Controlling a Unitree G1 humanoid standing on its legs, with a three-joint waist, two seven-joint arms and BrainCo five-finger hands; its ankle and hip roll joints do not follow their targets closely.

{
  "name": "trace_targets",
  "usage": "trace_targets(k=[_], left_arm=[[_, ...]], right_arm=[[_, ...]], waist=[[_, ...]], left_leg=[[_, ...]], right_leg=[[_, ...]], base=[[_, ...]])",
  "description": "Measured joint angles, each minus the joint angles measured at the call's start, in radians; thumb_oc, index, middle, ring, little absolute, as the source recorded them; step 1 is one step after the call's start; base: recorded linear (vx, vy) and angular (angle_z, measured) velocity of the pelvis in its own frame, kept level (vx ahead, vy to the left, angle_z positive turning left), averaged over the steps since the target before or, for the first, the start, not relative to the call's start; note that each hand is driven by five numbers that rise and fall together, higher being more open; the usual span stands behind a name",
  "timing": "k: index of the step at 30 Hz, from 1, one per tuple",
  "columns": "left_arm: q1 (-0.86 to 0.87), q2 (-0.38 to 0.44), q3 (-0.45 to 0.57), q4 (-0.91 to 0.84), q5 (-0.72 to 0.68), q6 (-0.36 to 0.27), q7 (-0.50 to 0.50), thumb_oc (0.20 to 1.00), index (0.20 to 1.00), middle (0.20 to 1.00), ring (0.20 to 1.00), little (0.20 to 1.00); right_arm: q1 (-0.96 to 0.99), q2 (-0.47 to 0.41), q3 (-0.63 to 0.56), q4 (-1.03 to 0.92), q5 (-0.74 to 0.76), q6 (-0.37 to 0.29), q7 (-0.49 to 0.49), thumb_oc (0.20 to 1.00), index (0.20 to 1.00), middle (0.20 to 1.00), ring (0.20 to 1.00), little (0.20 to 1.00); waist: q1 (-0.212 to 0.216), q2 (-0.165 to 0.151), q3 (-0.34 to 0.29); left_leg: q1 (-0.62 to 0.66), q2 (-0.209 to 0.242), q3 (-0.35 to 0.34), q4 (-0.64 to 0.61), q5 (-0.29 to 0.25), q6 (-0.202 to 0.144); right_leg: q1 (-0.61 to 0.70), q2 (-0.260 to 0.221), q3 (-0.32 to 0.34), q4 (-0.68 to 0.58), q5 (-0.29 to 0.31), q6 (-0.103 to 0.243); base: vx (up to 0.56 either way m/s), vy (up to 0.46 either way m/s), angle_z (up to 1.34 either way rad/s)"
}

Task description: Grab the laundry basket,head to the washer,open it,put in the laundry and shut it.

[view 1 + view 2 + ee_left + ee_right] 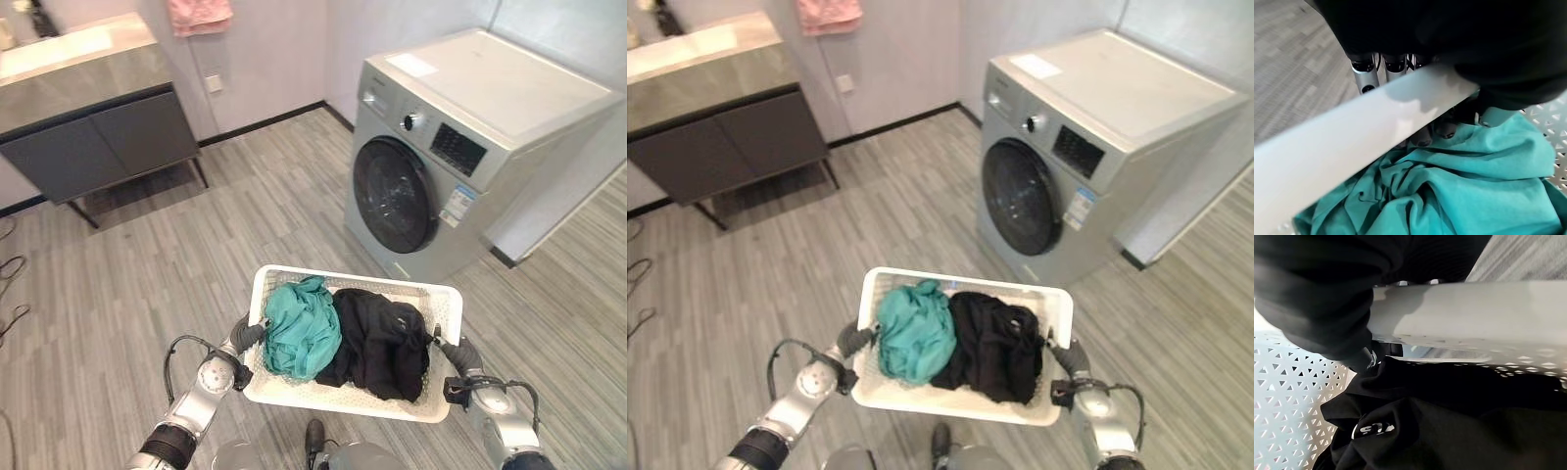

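I carry a white perforated laundry basket low in front of me, above the floor. A teal garment lies in its left half and a black garment in its right half. My left hand is curled round the basket's left rim, fingers wrapped over the edge. On the opposite side my right hand grips the right rim. The silver front-loading washer stands ahead to the right, its round dark door closed.
A dark grey vanity cabinet with a pale countertop stands at the back left against the wall. A pink towel hangs on the wall to the right of it. Grey plank floor stretches between me and the washer.
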Motion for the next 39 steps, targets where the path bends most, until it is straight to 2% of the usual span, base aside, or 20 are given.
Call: trace_targets(k=[1,2,3,4,5,6,7,8,11,15,17,21,26,31,32,33,34,36,37,39], left_arm=[[0.005,-0.004,0.000,-0.002,0.000,-0.004,0.000,0.200,0.200,0.200,0.200,0.200],[0.012,-0.001,-0.007,-0.002,0.000,-0.003,0.000,0.200,0.200,0.200,0.200,0.200],[0.017,0.003,-0.007,0.000,0.000,-0.003,0.001,0.200,0.200,0.200,0.200,0.200],[0.017,-0.005,-0.003,0.002,0.000,-0.004,0.001,0.200,0.200,0.200,0.200,0.200],[0.016,-0.011,0.001,0.001,0.000,-0.005,0.001,0.200,0.200,0.200,0.200,0.200],[0.014,-0.022,-0.002,0.001,0.000,-0.007,-0.001,0.200,0.200,0.200,0.200,0.200],[0.017,-0.024,-0.011,0.007,0.000,-0.009,-0.002,0.200,0.200,0.200,0.200,0.200],[0.015,-0.020,-0.011,0.012,0.000,-0.010,-0.001,0.200,0.200,0.200,0.200,0.200],[0.019,-0.016,-0.012,0.011,0.000,-0.010,0.001,0.200,0.200,0.200,0.200,0.200],[0.019,-0.005,-0.012,0.010,0.000,-0.012,0.001,0.200,0.200,0.200,0.200,0.200],[0.023,0.002,-0.012,0.010,-0.005,-0.013,0.001,0.200,0.200,0.200,0.200,0.200],[0.023,0.036,0.000,0.002,-0.008,-0.013,0.003,0.200,0.200,0.200,0.200,0.200],[0.026,0.048,0.008,-0.015,-0.017,-0.012,0.004,0.200,0.200,0.200,0.200,0.200],[0.031,0.049,0.006,-0.020,-0.018,-0.011,0.002,0.200,0.200,0.200,0.200,0.200],[0.036,0.055,0.008,-0.024,-0.025,-0.010,0.002,0.200,0.200,0.200,0.200,0.200],[0.049,0.059,0.009,-0.031,-0.037,-0.008,0.001,0.200,0.200,0.200,0.200,0.200],[0.053,0.060,0.013,-0.050,-0.038,-0.007,0.001,0.200,0.200,0.200,0.200,0.200],[0.058,0.048,0.029,-0.054,-0.038,-0.008,0.001,0.200,0.200,0.200,0.200,0.200],[0.058,0.042,0.042,-0.045,-0.038,-0.007,-0.002,0.200,0.200,0.200,0.200,0.200],[0.056,0.033,0.045,-0.041,-0.038,-0.007,-0.005,0.200,0.200,0.200,0.200,0.200]], right_arm=[[0.010,-0.002,0.000,0.000,-0.005,0.001,0.001,0.200,0.200,0.200,0.200,0.200],[0.022,-0.001,0.001,-0.001,-0.009,0.001,0.003,0.200,0.200,0.200,0.200,0.200],[0.023,0.008,0.001,-0.001,-0.013,0.001,0.002,0.200,0.200,0.200,0.200,0.200],[0.016,-0.001,-0.003,-0.011,-0.016,0.001,0.003,0.200,0.200,0.200,0.200,0.200],[0.018,-0.013,-0.003,-0.023,-0.017,0.000,0.004,0.200,0.200,0.200,0.200,0.200],[0.044,-0.047,0.001,-0.049,-0.020,0.003,0.011,0.200,0.200,0.200,0.200,0.200],[0.045,-0.040,0.002,-0.038,-0.021,0.004,0.005,0.200,0.200,0.200,0.200,0.200],[0.043,-0.037,-0.001,-0.039,-0.021,0.003,0.007,0.200,0.200,0.200,0.200,0.200],[0.042,-0.032,-0.001,-0.043,-0.025,0.003,0.007,0.200,0.200,0.200,0.200,0.200],[0.033,-0.023,-0.003,-0.044,-0.027,0.003,0.006,0.200,0.200,0.200,0.200,0.200],[0.024,-0.018,-0.002,-0.044,-0.030,0.003,0.007,0.200,0.200,0.200,0.200,0.200],[0.014,0.014,0.005,-0.040,-0.050,0.004,0.012,0.200,0.200,0.200,0.200,0.200],[-0.003,0.028,0.002,-0.036,-0.056,0.005,0.011,0.200,0.200,0.200,0.200,0.200],[-0.009,0.027,-0.001,-0.039,-0.056,0.011,0.007,0.200,0.200,0.200,0.200,0.200],[-0.022,0.027,0.000,-0.041,-0.057,0.011,0.007,0.200,0.200,0.200,0.200,0.200],[-0.032,0.025,0.000,-0.050,-0.058,0.011,0.007,0.200,0.200,0.200,0.200,0.200],[-0.035,0.024,-0.002,-0.058,-0.059,0.011,0.005,0.200,0.200,0.200,0.200,0.200],[-0.028,0.018,-0.001,-0.059,-0.062,0.016,0.008,0.200,0.200,0.200,0.200,0.200],[-0.035,0.018,0.001,-0.060,-0.077,0.017,0.011,0.200,0.200,0.200,0.200,0.200],[-0.034,0.017,0.000,-0.060,-0.078,0.021,0.007,0.200,0.200,0.200,0.200,0.200]], waist=[[0.006,0.000,-0.004],[0.000,-0.002,-0.009],[0.011,-0.007,-0.009],[0.023,0.033,0.011],[0.028,0.046,0.013],[0.022,0.058,0.012],[0.025,0.074,0.003],[0.032,0.062,0.007],[0.043,0.053,0.012],[0.054,0.049,0.014],[0.054,0.064,0.013],[0.078,0.038,0.012],[0.096,0.032,0.016],[0.079,0.043,0.045],[0.095,0.045,0.062],[0.097,0.059,0.071],[0.095,0.074,0.080],[0.075,0.075,0.083],[0.069,0.086,0.087],[0.057,0.072,0.082]], left_leg=[[0.020,0.008,-0.018,-0.073,0.014,-0.004],[0.041,0.015,-0.029,-0.157,0.048,0.002],[0.040,-0.013,-0.041,-0.205,0.075,0.008],[0.052,-0.036,-0.137,-0.277,0.101,0.006],[0.053,-0.032,-0.153,-0.281,0.106,0.002],[0.044,-0.025,-0.157,-0.280,0.115,-0.007],[0.045,-0.023,-0.197,-0.300,0.116,-0.010],[0.037,-0.039,-0.222,-0.289,0.119,-0.007],[0.006,-0.052,-0.200,-0.248,0.119,-0.006],[0.012,-0.087,-0.150,-0.242,0.119,0.004],[0.035,-0.106,-0.125,-0.259,0.168,0.083],[0.074,-0.202,-0.072,-0.278,0.125,0.133],[0.082,-0.276,-0.047,-0.277,0.074,0.173],[0.125,-0.299,-0.037,-0.273,0.036,0.233],[0.149,-0.303,-0.006,-0.285,0.025,0.249],[0.157,-0.302,0.016,-0.296,0.020,0.256],[0.150,-0.300,0.027,-0.295,0.019,0.259],[0.152,-0.307,0.028,-0.287,0.012,0.265],[0.149,-0.297,0.030,-0.278,0.001,0.253],[0.152,-0.315,0.030,-0.268,-0.021,0.246]], right_leg=[[0.002,0.001,-0.017,0.018,-0.012,-0.030],[0.021,0.021,-0.002,0.000,0.016,-0.090],[0.038,0.025,0.023,-0.024,0.025,-0.018],[-0.012,0.008,0.027,0.076,-0.023,0.170],[-0.032,0.012,0.026,0.101,-0.031,0.030],[0.026,-0.001,0.084,0.009,0.039,-0.177],[0.049,0.008,0.079,-0.024,0.049,-0.144],[0.075,0.011,0.086,-0.049,0.055,-0.155],[0.127,0.009,0.087,-0.086,0.054,-0.147],[0.176,-0.023,0.104,-0.108,0.042,-0.097],[0.195,-0.045,0.124,-0.104,0.025,-0.059],[0.177,-0.155,0.188,-0.066,0.018,-0.010],[0.164,-0.236,0.200,-0.044,0.011,0.038],[-0.079,-0.251,0.246,0.443,0.009,0.038],[-0.137,-0.268,0.234,0.549,0.022,0.048],[-0.195,-0.292,0.150,0.572,-0.004,0.047],[-0.235,-0.292,0.079,0.522,-0.014,0.042],[-0.266,-0.257,0.058,0.419,-0.012,0.059],[-0.272,-0.210,0.054,0.250,0.001,0.065],[-0.299,-0.202,0.060,0.107,0.075,0.068]], base=[[0.22,0.174,-0.21],[0.21,0.178,-0.38],[0.23,0.177,-0.71],[0.17,0.153,-0.73],[0.20,0.222,-0.59],[0.20,0.224,-0.19],[0.20,0.281,-0.22],[0.09,0.153,-0.15],[0.21,0.332,-0.06],[0.12,0.236,-0.09],[0.07,0.206,-0.14],[0.07,0.281,-0.18],[0.09,0.281,-0.12],[0.08,0.225,-0.16],[0.12,0.133,-0.80],[0.32,0.133,-0.81],[0.37,0.072,-0.41],[0.43,0.025,-0.09],[0.39,-0.056,-0.07],[0.36,-0.073,0.12]])
